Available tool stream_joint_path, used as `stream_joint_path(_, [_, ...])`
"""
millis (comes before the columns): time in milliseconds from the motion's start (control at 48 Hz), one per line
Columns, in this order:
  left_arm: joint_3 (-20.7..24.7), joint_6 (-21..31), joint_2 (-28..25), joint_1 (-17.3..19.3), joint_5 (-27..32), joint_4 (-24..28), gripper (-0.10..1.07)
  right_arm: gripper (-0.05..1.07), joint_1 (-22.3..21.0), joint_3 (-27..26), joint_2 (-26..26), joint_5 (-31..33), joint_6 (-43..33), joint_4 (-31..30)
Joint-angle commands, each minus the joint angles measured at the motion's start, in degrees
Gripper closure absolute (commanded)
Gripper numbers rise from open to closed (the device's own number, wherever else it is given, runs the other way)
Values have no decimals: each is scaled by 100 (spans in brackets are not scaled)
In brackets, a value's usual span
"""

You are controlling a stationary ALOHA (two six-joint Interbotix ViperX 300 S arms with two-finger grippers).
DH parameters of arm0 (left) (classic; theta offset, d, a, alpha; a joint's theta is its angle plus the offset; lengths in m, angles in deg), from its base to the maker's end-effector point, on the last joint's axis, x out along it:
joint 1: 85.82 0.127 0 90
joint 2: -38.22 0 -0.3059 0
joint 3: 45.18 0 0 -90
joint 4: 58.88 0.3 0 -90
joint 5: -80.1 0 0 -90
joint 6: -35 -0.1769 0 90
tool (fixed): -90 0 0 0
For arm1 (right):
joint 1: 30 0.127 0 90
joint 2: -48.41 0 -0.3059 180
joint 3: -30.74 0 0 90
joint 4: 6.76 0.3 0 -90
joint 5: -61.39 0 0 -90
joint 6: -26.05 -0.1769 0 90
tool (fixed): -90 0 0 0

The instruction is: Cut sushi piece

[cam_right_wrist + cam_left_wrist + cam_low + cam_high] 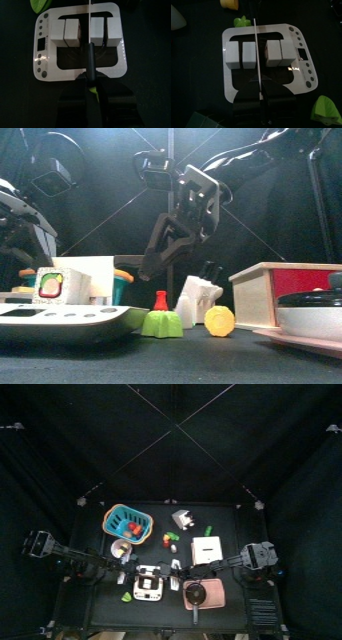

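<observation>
White sushi (87,33) beneath right gripper's (89,75) knife (88,30)

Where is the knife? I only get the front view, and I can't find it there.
Observer: The knife is over the white toy cooktop, with its blade lined up along the gap in the middle of the sushi.
Operator: How many sushi pieces are there?
Observer: There are four sushi blocks in a row, two on each side of the blade.
Operator: Who holds the knife?
Observer: It looks like the right tool. The dark handle runs straight out from it.
</observation>
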Motion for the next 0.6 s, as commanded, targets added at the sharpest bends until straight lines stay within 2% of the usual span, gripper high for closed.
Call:
stream_joint_path(0, [281, -9, 70, 9, -62, -9, 73, 70, -26, -290, 343, 9, 9, -53])
stream_joint_path(271, [352, 0, 615, -97, -26, 79, 72, 70, 88, -378, 659, 141, 18, -123])
stream_joint_path(417, [369, 18, 1011, -343, 167, 62, 72, 70, 176, -396, 694, 149, 18, -167])
stream_joint_path(583, [343, 35, 1037, -677, 202, -105, 72, 70, 299, -413, 598, 149, -18, -132])
